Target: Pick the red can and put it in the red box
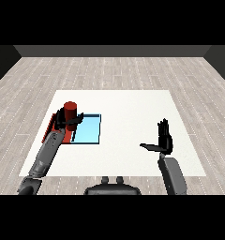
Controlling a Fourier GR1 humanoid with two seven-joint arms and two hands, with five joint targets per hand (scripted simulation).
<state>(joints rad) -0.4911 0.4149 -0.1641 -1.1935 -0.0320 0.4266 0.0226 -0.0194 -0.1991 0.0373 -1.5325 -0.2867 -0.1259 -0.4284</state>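
Note:
The red can (70,109) stands upright at the table's left, with my left hand (67,121) curled round its lower part. It is over the seam between the red tray (52,123) and the light blue tray (88,129); whether it rests on a tray or hangs above I cannot tell. My left forearm covers most of the red tray. My right hand (165,138) is raised at the right of the table, fingers straight up and thumb out to the left, holding nothing.
The white table (128,108) stretches between the trays and my right hand. Its front edge runs under both forearms. Grey wood floor surrounds it.

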